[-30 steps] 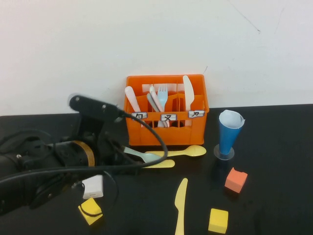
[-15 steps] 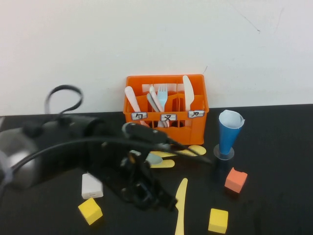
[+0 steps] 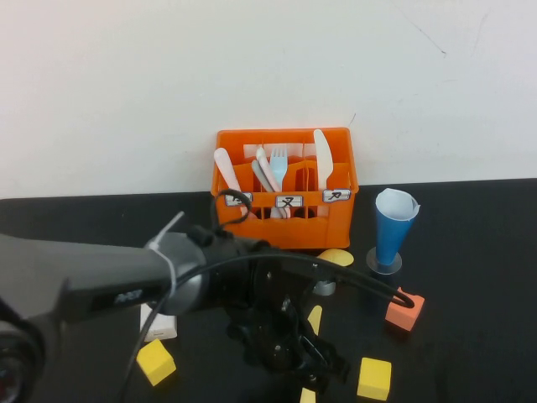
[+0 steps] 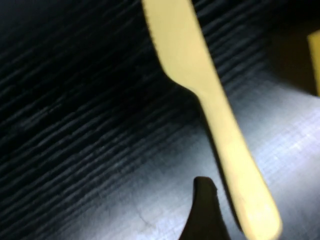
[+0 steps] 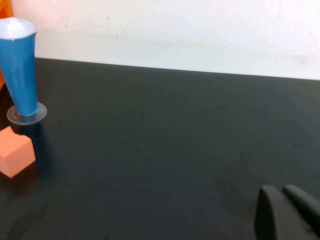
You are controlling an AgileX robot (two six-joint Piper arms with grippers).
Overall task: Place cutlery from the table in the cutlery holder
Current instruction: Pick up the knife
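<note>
Hovering low over the black surface (image 3: 470, 336), the left gripper (image 3: 323, 361) sits right above the pale yellow knife (image 4: 210, 115); it is partly open. The right gripper (image 5: 285, 212) rests closed, holding nothing, away from the blue cone cup (image 5: 20, 70). Behind stands the orange cutlery holder (image 3: 285, 222), already holding several pastel pieces.

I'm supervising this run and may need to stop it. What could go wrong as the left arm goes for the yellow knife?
The left gripper hangs low over the yellow knife, which lies flat on the table, so the fingers may scrape or slip. The yellow cube nearby could get bumped. The right gripper sits parked, no threat.
</note>
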